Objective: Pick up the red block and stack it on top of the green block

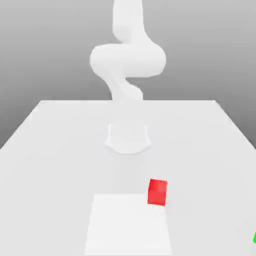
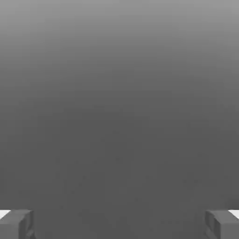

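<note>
End effector [image 2: 119,224] wide open, empty; red block [image 1: 157,192] touching white patch [image 1: 127,225] corner.

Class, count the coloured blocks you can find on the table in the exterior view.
2. The red block sits by the flat white patch. The green block is a sliver at the exterior view's right edge.

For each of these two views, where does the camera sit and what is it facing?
Exterior view: off the arm, looking across the white table toward the arm's base, with the red block near and the green block at the edge; the white arm shows.
Hand view: on the hand, facing a plain grey surface; the open end effector frames it.
Shared: I see no object common to both.
</note>
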